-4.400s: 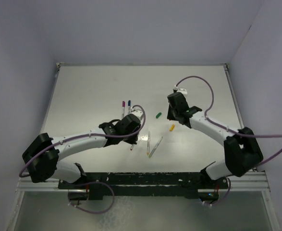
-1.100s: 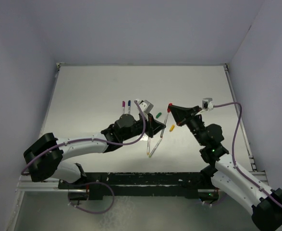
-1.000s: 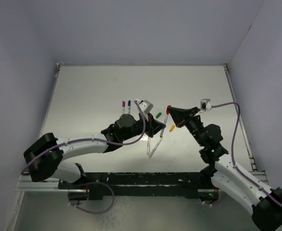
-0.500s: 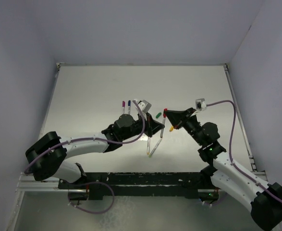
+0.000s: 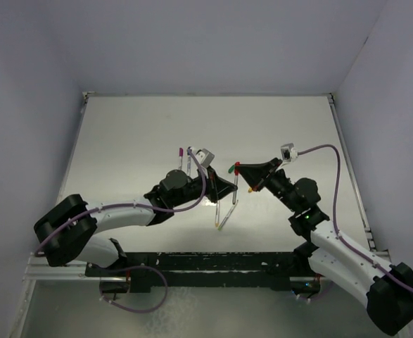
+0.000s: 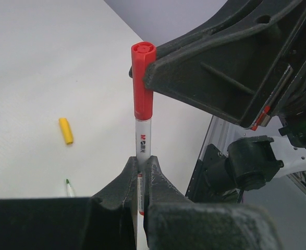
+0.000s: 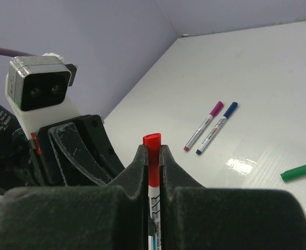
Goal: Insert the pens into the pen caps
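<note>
A pen with a pale barrel (image 6: pixel 142 136) stands upright above the table, and my left gripper (image 6: pixel 142 160) is shut on its lower part. The red pen cap (image 6: pixel 143 78) sits on the pen's top end. My right gripper (image 7: pixel 153 148) is shut on that red cap (image 7: pixel 153 156), with the barrel (image 7: pixel 156 219) running down between its fingers. In the top view the two grippers meet at mid-table, left (image 5: pixel 227 189) and right (image 5: pixel 239 169). A green cap (image 7: pixel 297 172) and a yellow cap (image 6: pixel 65 130) lie loose on the table. Two uncapped pens (image 5: pixel 221 213) lie just in front.
A purple-capped pen (image 7: pixel 204 126) and a blue-capped pen (image 7: pixel 217 128) lie side by side behind the left wrist. The left wrist camera block (image 7: pixel 40 88) stands close to my right gripper's fingers. The white table (image 5: pixel 136 141) is walled at the back and on both sides.
The right gripper has risen with the red cap. The left wrist has also risen. Both stay shut.
</note>
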Robot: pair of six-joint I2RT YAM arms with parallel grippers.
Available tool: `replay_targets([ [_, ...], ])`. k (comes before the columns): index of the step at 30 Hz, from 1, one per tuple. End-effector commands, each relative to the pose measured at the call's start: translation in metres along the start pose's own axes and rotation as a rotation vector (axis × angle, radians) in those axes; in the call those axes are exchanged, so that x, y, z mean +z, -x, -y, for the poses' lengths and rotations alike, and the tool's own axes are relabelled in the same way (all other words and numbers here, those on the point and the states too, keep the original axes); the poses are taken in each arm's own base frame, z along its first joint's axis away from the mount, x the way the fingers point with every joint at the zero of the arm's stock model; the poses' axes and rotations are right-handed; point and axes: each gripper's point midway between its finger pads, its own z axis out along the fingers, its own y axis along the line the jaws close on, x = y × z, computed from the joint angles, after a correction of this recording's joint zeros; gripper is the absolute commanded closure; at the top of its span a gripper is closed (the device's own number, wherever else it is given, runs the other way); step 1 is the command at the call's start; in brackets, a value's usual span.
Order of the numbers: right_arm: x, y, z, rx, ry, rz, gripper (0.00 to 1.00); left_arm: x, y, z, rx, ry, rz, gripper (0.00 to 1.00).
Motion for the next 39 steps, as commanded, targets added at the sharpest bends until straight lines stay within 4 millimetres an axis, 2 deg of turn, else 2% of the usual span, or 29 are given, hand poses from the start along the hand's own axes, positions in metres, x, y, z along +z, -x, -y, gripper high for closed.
replay_targets([
  [1, -0.015, -0.058, -0.017, 0.045, 0.103, -0.233, 1.0, -0.014, 0.119, 0.038, 0.057, -0.105, 0.408, 1.0],
  [8, -0.019, -0.079, -0.015, 0.016, 0.07, -0.296, 1.0, -0.026, 0.146, 0.04, 0.097, -0.085, 0.479, 1.0],
  [16, -0.023, -0.106, -0.012, 0.006, 0.046, -0.384, 1.0, -0.032, 0.16, 0.041, 0.13, -0.067, 0.518, 1.0],
  [25, -0.028, -0.114, -0.006, 0.001, 0.017, -0.411, 1.0, -0.044, 0.172, 0.036, 0.152, -0.025, 0.555, 1.0],
  [39, -0.036, -0.14, 0.007, -0.017, -0.038, -0.51, 1.0, -0.043, 0.189, 0.031, 0.164, -0.013, 0.602, 1.0],
])
